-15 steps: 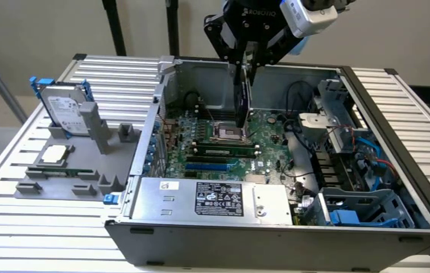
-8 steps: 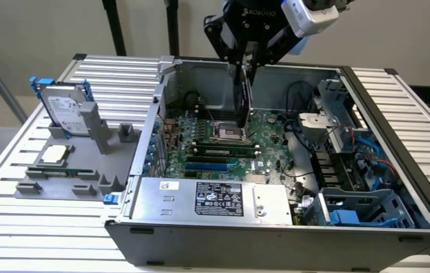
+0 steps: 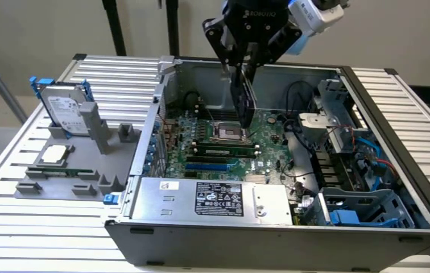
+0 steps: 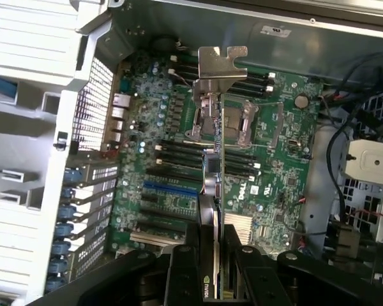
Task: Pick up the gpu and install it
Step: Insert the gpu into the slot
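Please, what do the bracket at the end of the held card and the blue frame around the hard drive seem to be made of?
The bracket of the card looks like thin bare sheet metal: silver, slightly shiny, with a cut notch. The blue frame is probably moulded plastic: even colour, matt surface, no metallic gleam.

Exterior view: high, slanting down over the whole open case (image 3: 276, 244). Wrist view: close, straight down past the jaws onto the motherboard (image 4: 281, 172) both share.
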### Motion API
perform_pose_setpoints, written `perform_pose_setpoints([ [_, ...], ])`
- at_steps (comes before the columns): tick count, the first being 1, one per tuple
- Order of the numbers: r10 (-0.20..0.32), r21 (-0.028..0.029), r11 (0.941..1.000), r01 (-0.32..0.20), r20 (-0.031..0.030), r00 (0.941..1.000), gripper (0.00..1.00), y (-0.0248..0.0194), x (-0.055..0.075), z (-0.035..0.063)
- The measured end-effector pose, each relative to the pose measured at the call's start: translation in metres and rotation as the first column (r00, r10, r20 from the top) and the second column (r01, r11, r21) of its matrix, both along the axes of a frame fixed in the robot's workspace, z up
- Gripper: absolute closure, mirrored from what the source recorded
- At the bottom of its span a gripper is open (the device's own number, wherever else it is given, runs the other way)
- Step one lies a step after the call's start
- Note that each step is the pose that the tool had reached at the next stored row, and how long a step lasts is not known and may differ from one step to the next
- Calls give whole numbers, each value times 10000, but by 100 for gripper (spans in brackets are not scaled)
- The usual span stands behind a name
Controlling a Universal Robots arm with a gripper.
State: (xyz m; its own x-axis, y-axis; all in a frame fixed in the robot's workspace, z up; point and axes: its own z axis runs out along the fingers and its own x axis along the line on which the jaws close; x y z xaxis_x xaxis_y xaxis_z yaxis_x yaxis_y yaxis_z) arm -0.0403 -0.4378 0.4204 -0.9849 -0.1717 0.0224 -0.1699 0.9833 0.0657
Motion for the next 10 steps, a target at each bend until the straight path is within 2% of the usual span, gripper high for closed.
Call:
perform_pose_setpoints([
  [5,904,1,9959,-904,0,9959,73,0,0,-10],
  [10,1810,1,9835,-1810,1,9835,73,0,0,-20],
])
